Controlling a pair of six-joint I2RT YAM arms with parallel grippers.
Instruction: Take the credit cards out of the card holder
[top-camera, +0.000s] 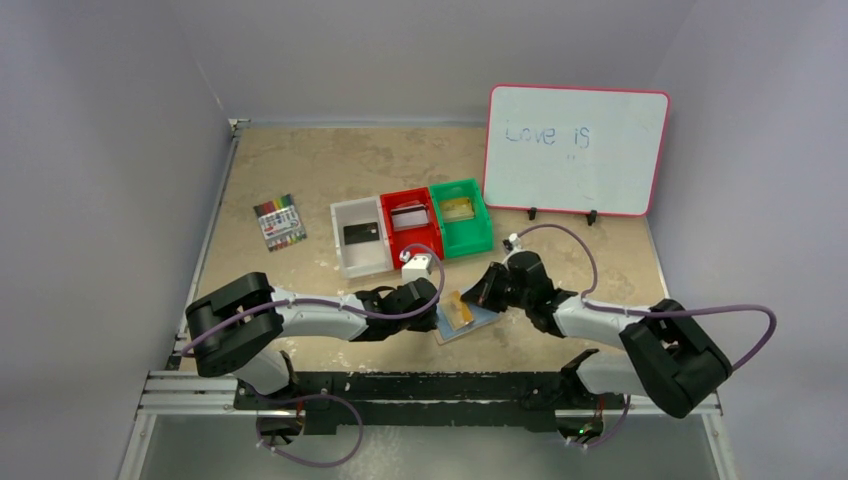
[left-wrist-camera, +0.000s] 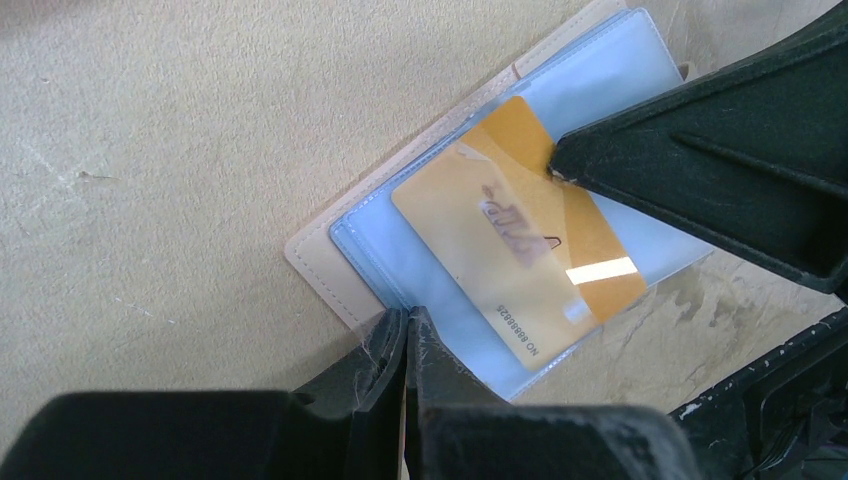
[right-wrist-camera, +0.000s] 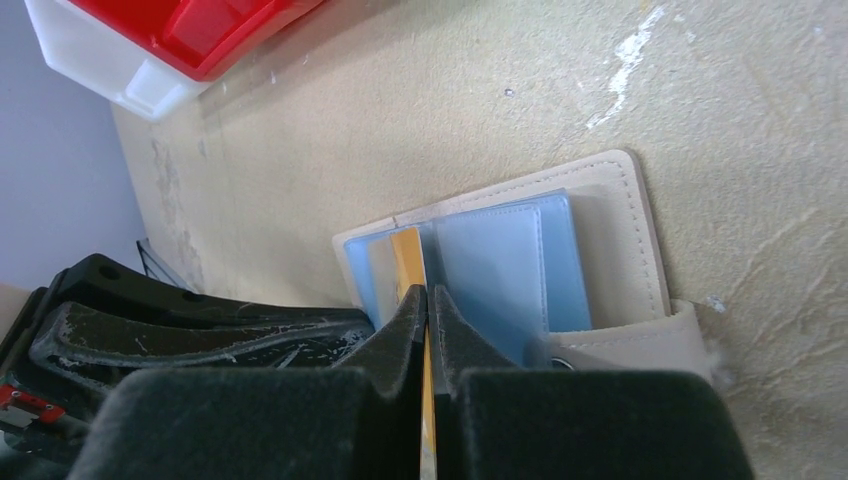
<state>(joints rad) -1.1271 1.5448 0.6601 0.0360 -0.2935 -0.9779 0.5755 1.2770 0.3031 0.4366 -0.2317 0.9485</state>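
Note:
The card holder (top-camera: 452, 332) lies open on the table between both arms, beige outside (left-wrist-camera: 320, 265), pale blue sleeves inside (right-wrist-camera: 500, 260), snap tab (right-wrist-camera: 640, 335) at one end. A gold credit card (left-wrist-camera: 500, 240) sits partly out of a clear sleeve. My right gripper (right-wrist-camera: 427, 295) is shut on this card's edge (right-wrist-camera: 405, 260); its fingers (left-wrist-camera: 720, 150) meet the card's long edge. My left gripper (left-wrist-camera: 408, 315) is shut on the near edge of the holder's blue sleeve. In the top view, the left gripper (top-camera: 437, 310) and right gripper (top-camera: 478, 298) flank the holder.
Three bins stand behind the holder: white (top-camera: 345, 255) with a black card (top-camera: 362, 233), red (top-camera: 432, 240) with a silver-grey card (top-camera: 408, 217), green (top-camera: 482, 232) with a gold card (top-camera: 458, 208). A marker pack (top-camera: 280, 222) lies left. A whiteboard (top-camera: 575, 150) stands back right.

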